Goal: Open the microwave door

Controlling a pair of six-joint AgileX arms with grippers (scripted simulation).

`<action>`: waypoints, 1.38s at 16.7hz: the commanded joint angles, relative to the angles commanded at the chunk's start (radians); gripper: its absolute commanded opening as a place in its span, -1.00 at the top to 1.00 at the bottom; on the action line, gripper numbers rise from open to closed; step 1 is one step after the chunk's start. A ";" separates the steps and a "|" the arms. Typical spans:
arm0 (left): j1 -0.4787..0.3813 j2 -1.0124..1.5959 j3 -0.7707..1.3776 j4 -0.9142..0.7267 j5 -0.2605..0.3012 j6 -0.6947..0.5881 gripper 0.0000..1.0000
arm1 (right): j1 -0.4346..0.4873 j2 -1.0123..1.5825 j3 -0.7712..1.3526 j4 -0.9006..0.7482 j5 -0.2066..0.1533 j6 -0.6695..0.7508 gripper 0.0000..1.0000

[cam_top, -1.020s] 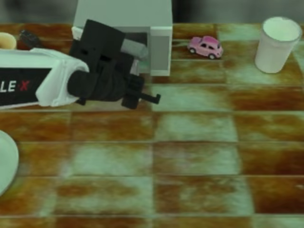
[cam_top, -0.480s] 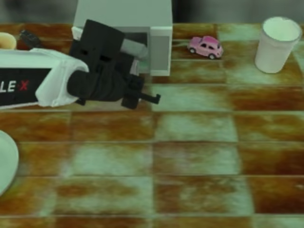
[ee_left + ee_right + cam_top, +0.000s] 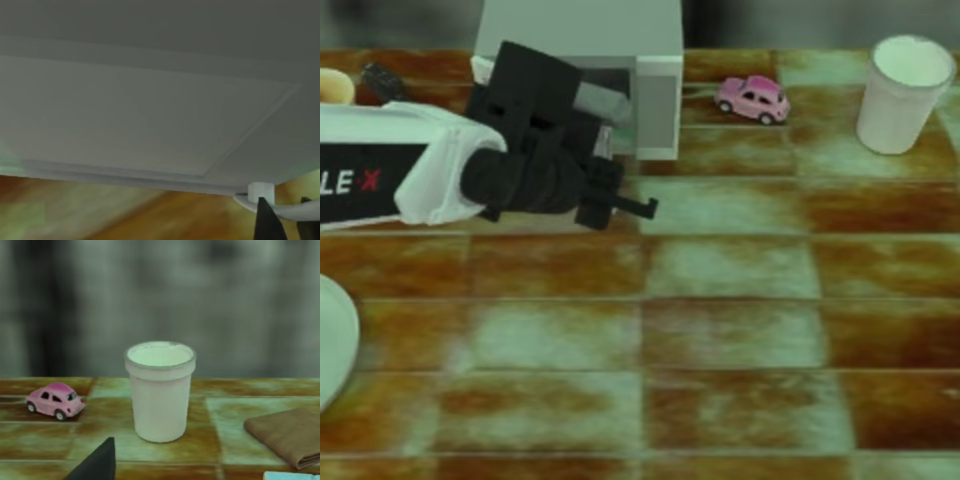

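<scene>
the microwave [image 3: 582,40] sits at the table's [image 3: 720,300] far edge, left of centre. the left gripper [image 3: 582,112] is at the microwave door [image 3: 140,120], its fingers' spread hidden.

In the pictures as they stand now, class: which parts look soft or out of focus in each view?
Top view: the wall behind the microwave is smeared. Left wrist view: the microwave door fills the frame, the tabletop beneath it streaky. Right wrist view: the backdrop behind the white cup is blurred.
</scene>
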 joint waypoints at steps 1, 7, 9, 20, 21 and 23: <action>-0.008 0.002 0.001 -0.001 0.009 -0.006 1.00 | 0.000 0.000 0.000 0.000 0.000 0.000 -1.00; 0.019 -0.022 -0.028 0.005 0.042 0.049 1.00 | 0.000 0.000 0.000 0.000 0.000 0.000 -1.00; 0.019 -0.022 -0.028 0.005 0.042 0.049 1.00 | 0.000 0.000 0.000 0.000 0.000 0.000 -1.00; 0.019 -0.022 -0.028 0.005 0.042 0.049 1.00 | 0.000 0.000 0.000 0.000 0.000 0.000 -1.00; 0.019 -0.022 -0.028 0.005 0.042 0.049 1.00 | 0.000 0.000 0.000 0.000 0.000 0.000 -1.00; 0.019 -0.022 -0.028 0.005 0.042 0.049 1.00 | 0.000 0.000 0.000 0.000 0.000 0.000 -1.00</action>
